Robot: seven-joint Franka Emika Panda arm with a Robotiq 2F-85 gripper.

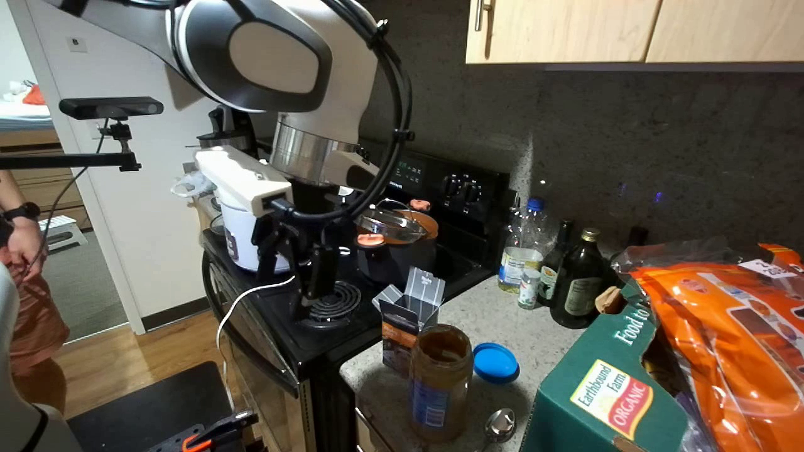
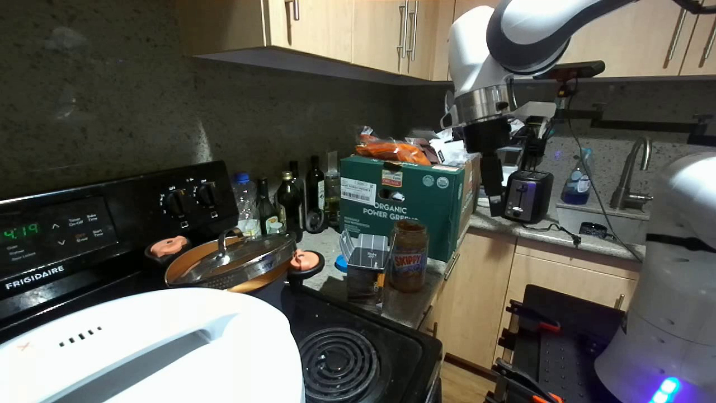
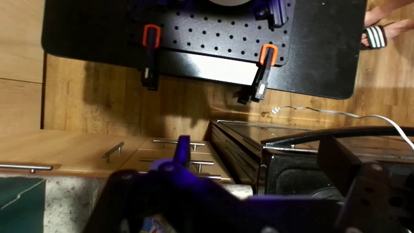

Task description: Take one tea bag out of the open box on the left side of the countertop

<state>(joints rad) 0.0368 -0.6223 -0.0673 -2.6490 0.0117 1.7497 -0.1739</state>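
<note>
The speckled countertop [image 1: 487,307] stops at the stove [image 1: 326,348]; the open box [image 1: 397,336] stands upright near that edge, flaps raised, contents not discernible. Bare surface extends from it toward the dark glass bottles [image 1: 578,282]. The uncapped Skippy jar [image 2: 409,262] stands close beside the box; contact between the 2 cannot be determined. The blue lid [image 1: 495,362] lies near both, a spoon [image 1: 500,424] near the jar; the green Earthbound Farm carton [image 2: 433,196] stands farther from the stove. On the stove: 1 pot [image 1: 405,263] with a tilted glass lid [image 2: 240,263]. The gripper [image 3: 258,149], fingers spread wide, hangs higher than the box and apart from it in both exterior views.
</note>
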